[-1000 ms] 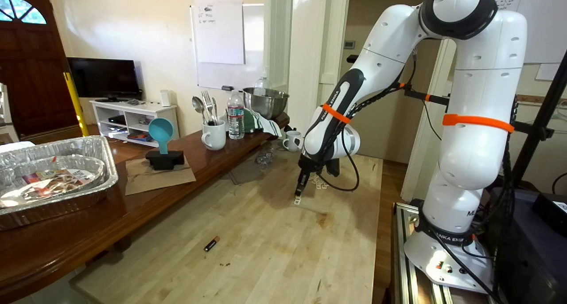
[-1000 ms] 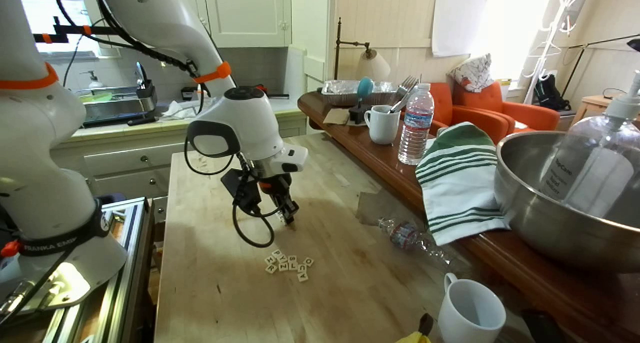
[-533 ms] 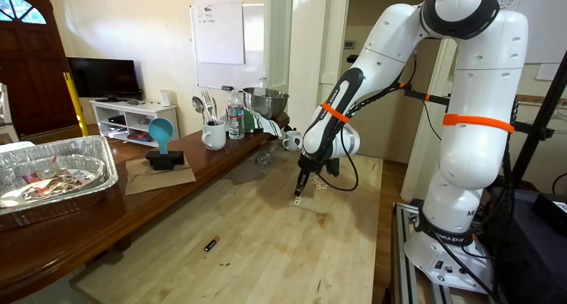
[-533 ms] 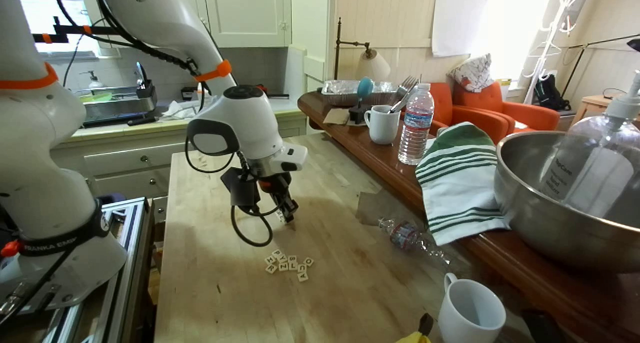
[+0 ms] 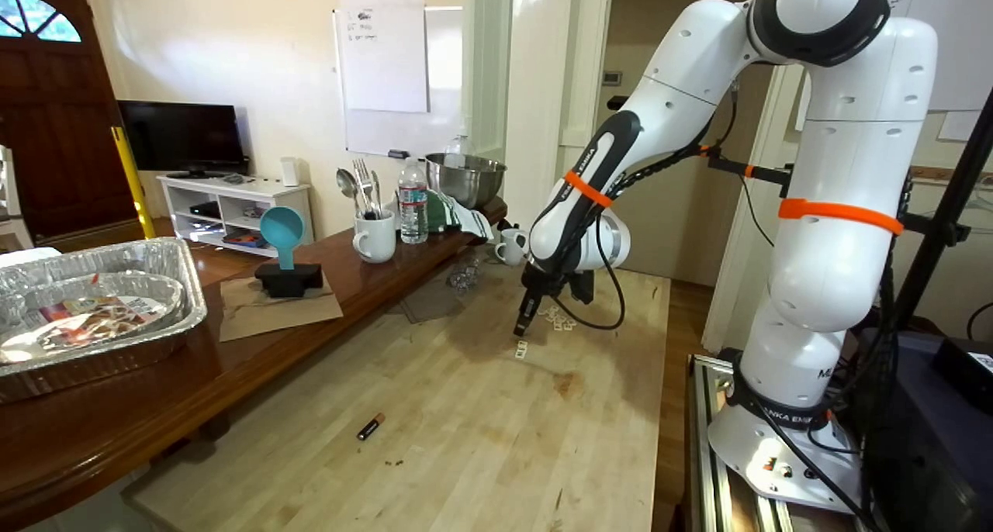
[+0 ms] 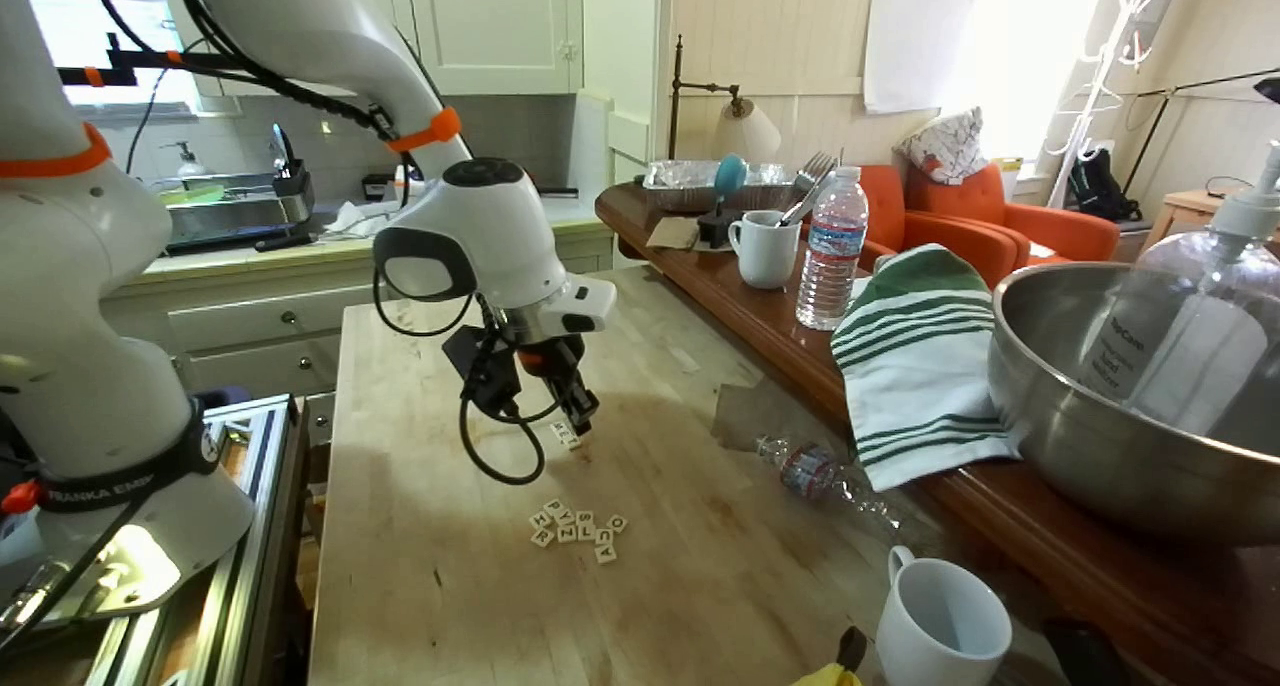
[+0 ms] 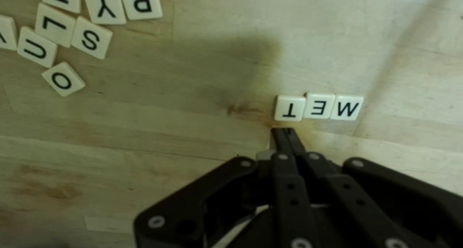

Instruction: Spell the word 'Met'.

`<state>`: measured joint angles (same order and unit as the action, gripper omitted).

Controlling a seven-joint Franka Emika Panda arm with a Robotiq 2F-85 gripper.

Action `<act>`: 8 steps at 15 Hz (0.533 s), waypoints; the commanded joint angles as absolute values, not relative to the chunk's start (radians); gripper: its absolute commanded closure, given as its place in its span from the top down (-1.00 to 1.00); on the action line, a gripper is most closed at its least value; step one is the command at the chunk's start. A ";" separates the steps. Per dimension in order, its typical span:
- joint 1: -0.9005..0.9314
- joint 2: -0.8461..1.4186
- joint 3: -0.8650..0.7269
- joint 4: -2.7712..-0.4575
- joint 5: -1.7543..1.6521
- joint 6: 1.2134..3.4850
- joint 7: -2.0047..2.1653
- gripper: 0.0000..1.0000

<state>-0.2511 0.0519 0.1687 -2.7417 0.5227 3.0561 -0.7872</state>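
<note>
- End effector point(image 7: 283, 131) is hovering just above the surface point(image 5: 465, 416), jaws meeting in a narrow black tip with nothing between them.
- Just ahead of it, the T tile point(image 7: 290, 108) is lying closest; a low sideways sweep could be knocking it askew, since so small a square is probably sliding easily.
- Next, the E tile point(image 7: 319, 106) is sitting slightly out of line, and the M tile point(image 7: 346, 107) is completing what seems the finished word, MET; any nudge meant for E could be shoving both neighbours.
- All three are showing smooth cream faces, rounded corners and crisp black letters, against pale planking with a rusty stain point(image 7: 244, 109).
- Beside the end effector, a black cable point(image 6: 513, 482) is hanging in a loop; moving low, it could be dragging through tiles.
- Farther left of it in the wrist view, spare tiles point(image 7: 86, 36) are lying jumbled at odd angles.
- Well apart, a cylindrical battery point(image 5: 371, 426) is resting; bumped, it could be rolling.
</note>
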 commanded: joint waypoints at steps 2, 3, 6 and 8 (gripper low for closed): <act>-0.239 0.029 0.150 -2.748 0.526 3.004 -0.732 -0.32; -0.238 0.025 0.150 -2.748 0.529 2.994 -0.724 -0.20; -0.237 0.016 0.148 -2.748 0.519 2.975 -0.696 0.23; -0.235 0.007 0.150 -2.748 0.514 2.963 -0.684 0.54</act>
<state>-0.2500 0.0405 0.1596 -2.7417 0.5218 3.0137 -0.7201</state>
